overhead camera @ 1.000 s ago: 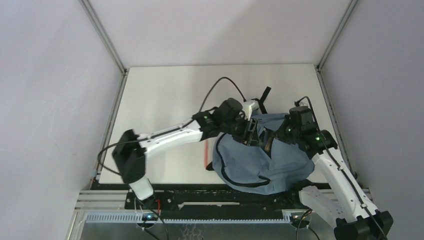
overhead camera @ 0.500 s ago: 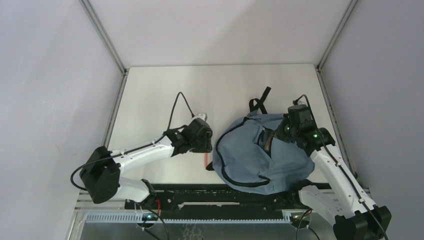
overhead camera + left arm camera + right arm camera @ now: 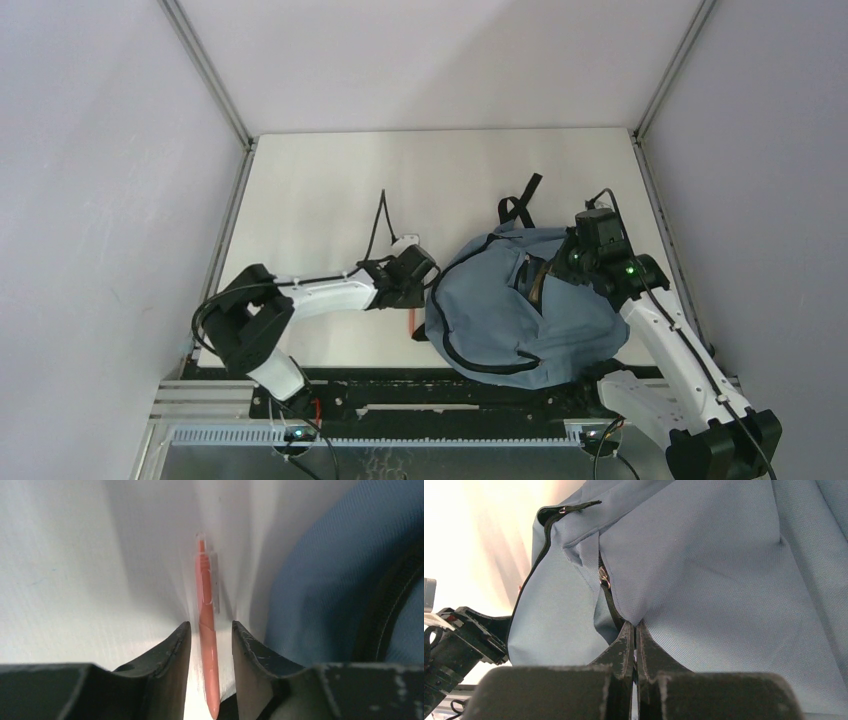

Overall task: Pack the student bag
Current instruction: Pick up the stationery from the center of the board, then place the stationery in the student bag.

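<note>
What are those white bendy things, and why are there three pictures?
Those are two robot arms, a left arm and a right arm, bolted at the near edge of a table. Each ends in a gripper, a two-finger pincher. The wide picture comes from a camera above and behind the arms. The other two come from small cameras on the wrists, so you see each arm's own black fingers up close. On the table lie a blue student bag and an orange pen. The left gripper is open, with one finger on each side of the pen, not squeezing it. The right gripper is shut on the bag's cloth beside its zipper.
</note>
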`<act>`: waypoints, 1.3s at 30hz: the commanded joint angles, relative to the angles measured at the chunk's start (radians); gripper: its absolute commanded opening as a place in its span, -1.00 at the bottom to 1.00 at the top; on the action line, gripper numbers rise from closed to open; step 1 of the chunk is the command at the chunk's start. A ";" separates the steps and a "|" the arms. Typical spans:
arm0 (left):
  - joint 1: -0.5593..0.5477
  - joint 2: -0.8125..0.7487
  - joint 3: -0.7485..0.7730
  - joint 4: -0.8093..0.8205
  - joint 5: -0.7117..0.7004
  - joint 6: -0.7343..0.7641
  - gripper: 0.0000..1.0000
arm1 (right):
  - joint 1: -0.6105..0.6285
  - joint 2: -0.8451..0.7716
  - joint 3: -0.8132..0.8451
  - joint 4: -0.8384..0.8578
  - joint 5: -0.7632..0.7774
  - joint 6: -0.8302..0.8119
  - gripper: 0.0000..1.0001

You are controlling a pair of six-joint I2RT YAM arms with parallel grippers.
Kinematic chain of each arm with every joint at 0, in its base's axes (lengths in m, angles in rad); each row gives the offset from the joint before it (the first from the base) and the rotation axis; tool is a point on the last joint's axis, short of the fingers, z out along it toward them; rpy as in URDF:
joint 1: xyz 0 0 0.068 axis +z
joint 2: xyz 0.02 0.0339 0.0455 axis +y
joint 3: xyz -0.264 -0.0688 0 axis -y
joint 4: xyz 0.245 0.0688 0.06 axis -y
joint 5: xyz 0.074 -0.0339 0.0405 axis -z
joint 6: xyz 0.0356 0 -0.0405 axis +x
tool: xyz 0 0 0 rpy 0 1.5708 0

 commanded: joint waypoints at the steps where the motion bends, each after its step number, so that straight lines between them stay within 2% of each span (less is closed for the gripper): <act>1: -0.010 0.083 0.045 -0.076 -0.099 -0.037 -0.27 | -0.009 -0.020 0.010 0.054 0.027 -0.015 -1.00; 7: -0.007 0.104 0.080 -0.127 -0.130 -0.031 -0.94 | -0.009 -0.019 0.010 0.057 0.020 -0.012 -1.00; 8: -0.007 0.103 0.094 -0.143 -0.140 -0.025 -0.99 | -0.010 -0.022 0.010 0.056 0.026 -0.013 -1.00; 10: -0.007 0.085 0.135 -0.199 -0.182 -0.006 -1.00 | -0.011 -0.030 0.010 0.053 0.029 -0.013 -1.00; 14: -0.009 -0.058 0.219 -0.301 -0.277 0.058 -1.00 | -0.011 -0.042 0.010 0.046 0.007 -0.014 -1.00; 16: -0.009 -0.123 0.268 -0.341 -0.281 0.093 -1.00 | -0.011 -0.055 0.010 0.044 -0.005 -0.013 -1.00; 18: -0.010 -0.177 0.312 -0.339 -0.188 0.135 -1.00 | -0.011 -0.067 0.010 0.045 -0.013 -0.014 -1.00; 21: -0.024 -0.225 0.340 -0.235 0.101 0.203 -1.00 | -0.012 -0.069 0.010 0.054 -0.022 -0.017 -1.00; 24: -0.075 -0.169 0.431 -0.208 0.336 0.226 -1.00 | -0.012 -0.064 0.010 0.062 -0.022 -0.015 -1.00; 26: -0.112 -0.108 0.485 -0.206 0.434 0.219 -1.00 | -0.012 -0.063 0.010 0.065 -0.047 -0.011 -1.00; 29: -0.139 -0.045 0.492 -0.089 0.600 0.153 -1.00 | -0.012 -0.066 0.010 0.072 -0.059 -0.009 -1.00; 33: -0.147 0.008 0.525 -0.019 0.656 0.086 -1.00 | -0.012 -0.076 0.010 0.068 -0.070 -0.003 -1.00; 39: -0.145 0.161 0.651 -0.039 0.689 0.036 -1.00 | -0.012 -0.077 0.010 0.062 -0.074 0.000 -1.00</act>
